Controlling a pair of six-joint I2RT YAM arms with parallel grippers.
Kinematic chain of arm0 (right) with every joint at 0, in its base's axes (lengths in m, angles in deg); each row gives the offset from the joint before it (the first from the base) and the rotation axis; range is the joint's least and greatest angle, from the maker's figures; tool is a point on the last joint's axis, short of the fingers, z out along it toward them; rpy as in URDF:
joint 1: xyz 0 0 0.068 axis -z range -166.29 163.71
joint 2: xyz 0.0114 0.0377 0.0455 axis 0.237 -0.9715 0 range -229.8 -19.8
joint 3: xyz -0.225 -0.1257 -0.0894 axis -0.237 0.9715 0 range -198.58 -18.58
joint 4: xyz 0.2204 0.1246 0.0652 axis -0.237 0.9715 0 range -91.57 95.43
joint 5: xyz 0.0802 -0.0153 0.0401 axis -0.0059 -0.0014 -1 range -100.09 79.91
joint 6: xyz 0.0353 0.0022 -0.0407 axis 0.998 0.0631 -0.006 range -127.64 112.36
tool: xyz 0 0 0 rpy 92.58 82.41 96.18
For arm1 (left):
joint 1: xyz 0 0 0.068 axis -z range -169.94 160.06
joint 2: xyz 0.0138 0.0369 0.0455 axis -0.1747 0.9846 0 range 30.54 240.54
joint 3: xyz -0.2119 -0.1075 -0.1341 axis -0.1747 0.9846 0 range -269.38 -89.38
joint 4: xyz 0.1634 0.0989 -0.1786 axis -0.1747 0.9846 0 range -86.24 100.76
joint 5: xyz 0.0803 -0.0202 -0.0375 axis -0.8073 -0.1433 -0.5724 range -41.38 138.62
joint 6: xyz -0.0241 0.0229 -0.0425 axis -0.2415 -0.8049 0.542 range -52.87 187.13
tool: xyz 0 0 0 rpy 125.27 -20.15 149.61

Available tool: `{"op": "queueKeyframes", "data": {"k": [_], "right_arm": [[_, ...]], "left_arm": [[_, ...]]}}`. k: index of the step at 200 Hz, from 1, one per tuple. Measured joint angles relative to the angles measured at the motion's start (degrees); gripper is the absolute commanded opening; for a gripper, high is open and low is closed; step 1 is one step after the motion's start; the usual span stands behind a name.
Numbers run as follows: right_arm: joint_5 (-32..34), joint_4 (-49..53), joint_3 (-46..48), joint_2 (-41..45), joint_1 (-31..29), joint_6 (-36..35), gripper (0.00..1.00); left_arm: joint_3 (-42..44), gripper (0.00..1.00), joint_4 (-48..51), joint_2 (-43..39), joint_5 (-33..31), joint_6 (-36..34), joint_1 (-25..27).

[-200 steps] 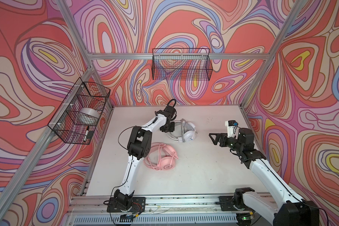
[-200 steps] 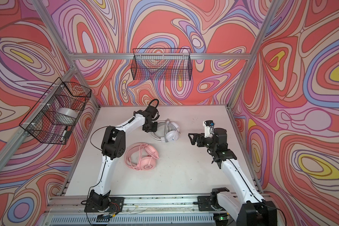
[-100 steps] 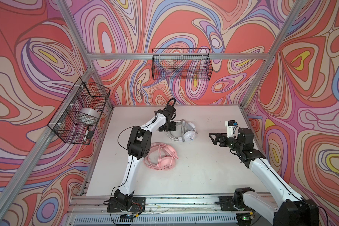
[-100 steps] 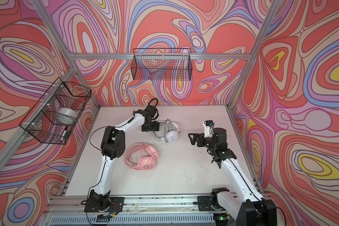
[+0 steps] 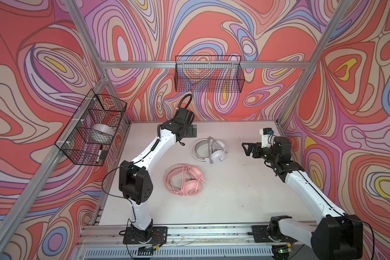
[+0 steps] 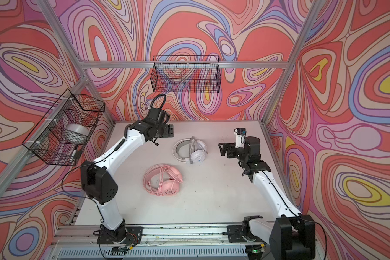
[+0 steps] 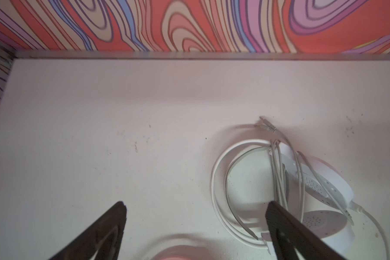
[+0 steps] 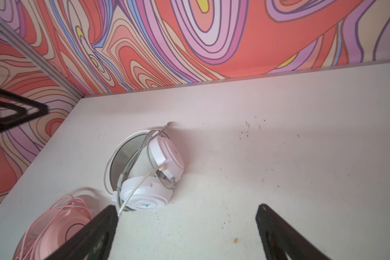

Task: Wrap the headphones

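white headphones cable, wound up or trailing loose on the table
Wound up. The grey cable is looped around the white headphones; only its plug ends stick out.

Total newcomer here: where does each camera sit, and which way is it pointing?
Both top views: high at the front, looking down on the table, left arm, right arm, white headphones and pink headphones.
Left wrist: on the left arm, looking past the open left fingers at the white headphones.
Right wrist: on the right arm, past the open right fingers, at both headphones.
Shared: all views show the white headphones.
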Motion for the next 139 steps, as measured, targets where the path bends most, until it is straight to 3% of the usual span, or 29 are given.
{"op": "queueKeyframes", "data": {"k": [35, 76, 139], "right_arm": [[7.1, -8.7, 4.7, -0.4, 0.0, -0.1, 0.99], [14.9, -18.0, 12.6, -4.3, 0.0, 0.7, 0.98], [21.9, -32.9, 18.0, -11.7, 0.0, -1.0, 0.99]], "left_arm": [[23.7, 1.0, -12.8, -16.8, -2.9, -3.7, -3.9], [48.4, 1.0, -27.7, -27.3, -5.5, -5.9, -11.5], [61.1, 1.0, -40.0, -28.9, -7.1, -6.1, -17.9]]}}
